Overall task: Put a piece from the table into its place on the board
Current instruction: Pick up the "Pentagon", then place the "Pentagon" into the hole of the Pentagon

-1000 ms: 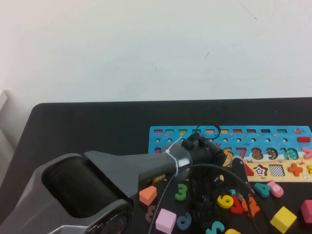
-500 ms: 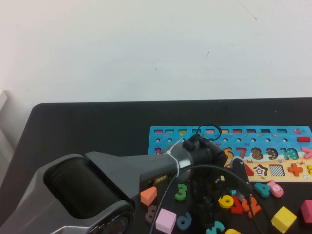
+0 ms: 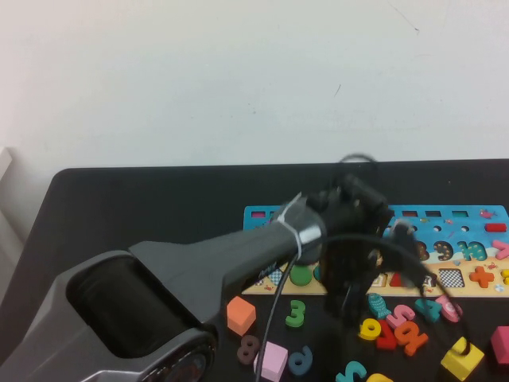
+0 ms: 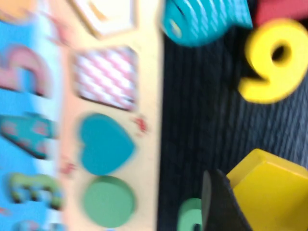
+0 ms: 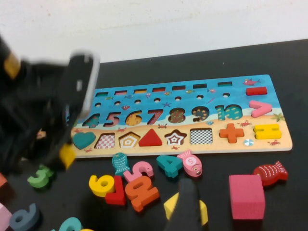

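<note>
We are carrying the yellow pentagon piece (image 4: 269,192), clamped in the left tool (image 5: 67,155), toward the board (image 5: 281,139). Next we are aiming for its empty pentagon slot (image 5: 129,140). The right tool (image 5: 187,202) is hovering over the bench (image 5: 298,202); we cannot tell its state.

Smooth painted wooden piece (image 4: 269,192), printed matt wooden board (image 5: 192,115), matt black ribbed table (image 4: 202,120), grey plastic arm casing (image 3: 207,263)

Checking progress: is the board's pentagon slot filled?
No, the pentagon slot is empty; the left gripper holds the piece near the board, the right gripper over the table.
</note>
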`<act>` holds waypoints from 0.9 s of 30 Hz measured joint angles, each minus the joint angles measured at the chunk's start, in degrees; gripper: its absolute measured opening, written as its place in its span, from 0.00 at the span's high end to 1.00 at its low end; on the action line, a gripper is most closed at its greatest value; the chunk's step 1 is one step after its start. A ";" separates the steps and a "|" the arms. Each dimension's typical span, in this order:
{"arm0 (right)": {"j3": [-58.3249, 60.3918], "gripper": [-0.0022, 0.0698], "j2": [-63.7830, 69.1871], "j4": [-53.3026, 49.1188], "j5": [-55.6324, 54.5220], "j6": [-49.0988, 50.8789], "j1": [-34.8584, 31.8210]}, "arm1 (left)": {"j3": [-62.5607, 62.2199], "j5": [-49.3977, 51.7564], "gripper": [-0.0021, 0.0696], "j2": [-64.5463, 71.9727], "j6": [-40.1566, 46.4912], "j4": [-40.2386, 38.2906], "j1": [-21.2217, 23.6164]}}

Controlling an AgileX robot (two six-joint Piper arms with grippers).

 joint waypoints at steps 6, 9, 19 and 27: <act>0.00 0.15 0.00 0.00 0.00 0.00 0.00 | -5.89 -1.10 0.54 -0.38 0.00 -1.11 0.00; 0.00 0.15 0.00 0.00 0.00 0.00 0.00 | -6.12 -3.51 0.54 -0.38 0.44 -1.37 0.00; 0.00 0.15 0.00 0.00 0.00 0.00 0.00 | -6.20 -9.04 0.54 2.87 1.75 -3.44 0.46; 0.00 0.15 0.00 0.00 0.00 0.00 0.00 | -6.20 -15.23 0.54 4.51 1.75 -5.22 1.22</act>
